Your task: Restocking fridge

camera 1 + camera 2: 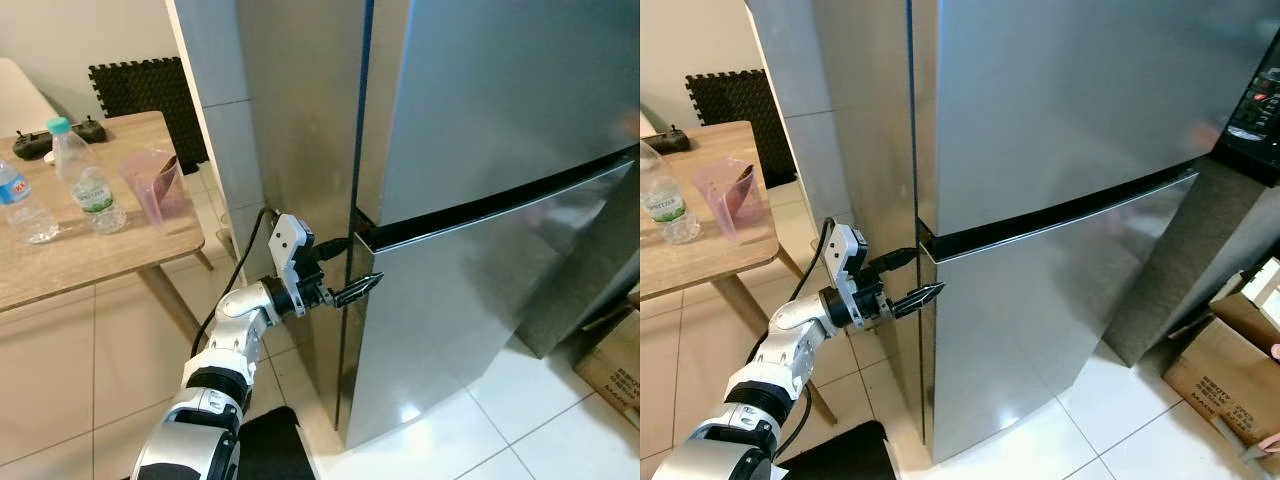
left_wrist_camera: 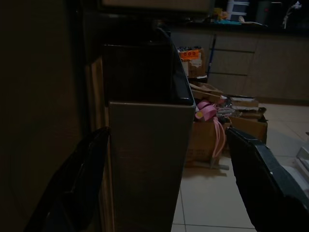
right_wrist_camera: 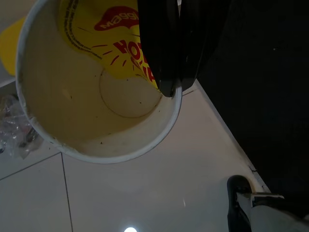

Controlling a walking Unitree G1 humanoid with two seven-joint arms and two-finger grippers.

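The steel fridge [image 1: 480,200] stands tall on the right of the scene, both doors shut, a dark seam dividing upper from lower. Its grey side panel faces left toward a tiled pillar [image 1: 215,90].

On the far left stands a wooden desk [image 1: 90,250] carrying two water bottles [image 1: 88,178], a pink plastic cup [image 1: 155,185] and dark controllers [image 1: 40,140] at its far edge. A black foam mat [image 1: 150,90] leans on the wall behind it. A cardboard box [image 1: 1225,375] sits on the white floor tiles near the fridge's right side.

The left pincer [image 1: 352,270] is at the lower door's left top corner, its fingers spread apart, one on each side of the door's edge, with nothing clamped between them. A black cable runs back along the silver arm.

In the right wrist view, the right pincer [image 3: 170,72] is pinched closed on the rim of an empty Maggi paper cup [image 3: 96,96], hanging above the floor tiles.
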